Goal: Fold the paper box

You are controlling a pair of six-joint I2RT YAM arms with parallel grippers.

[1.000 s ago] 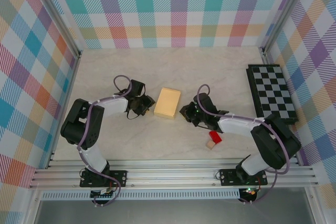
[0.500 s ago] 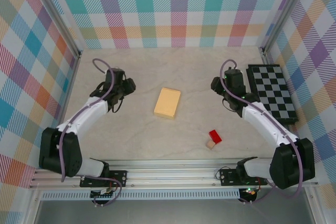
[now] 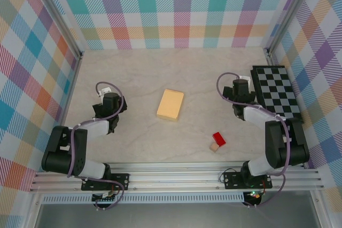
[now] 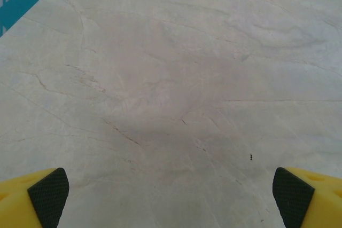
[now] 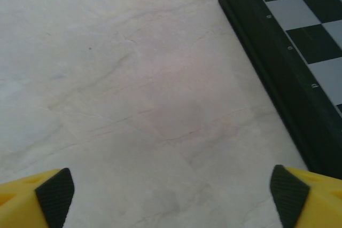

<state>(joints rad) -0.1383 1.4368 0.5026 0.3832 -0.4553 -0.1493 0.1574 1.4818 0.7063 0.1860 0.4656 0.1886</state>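
The paper box (image 3: 171, 104) lies as a compact pale orange-yellow carton flat on the marble table near the middle, untouched. My left gripper (image 3: 109, 103) sits well to its left, pulled back over bare table. In the left wrist view its yellow fingers (image 4: 47, 196) stand far apart with only marble between them, the left gripper (image 4: 171, 198) open. My right gripper (image 3: 240, 88) is far right of the box, beside the checkered board. Its fingertips (image 5: 291, 198) are spread wide over bare table, the right gripper (image 5: 171, 196) open and empty.
A black-and-white checkered board (image 3: 277, 95) lies along the right wall, its dark edge (image 5: 278, 73) close to my right gripper. A small red block with a tan cube (image 3: 217, 141) sits near the front, right of centre. Plaid walls enclose three sides.
Both arms drew away from the box, first out toward the sides, then back toward their bases. Both grippers opened wide. The box has stayed in place.
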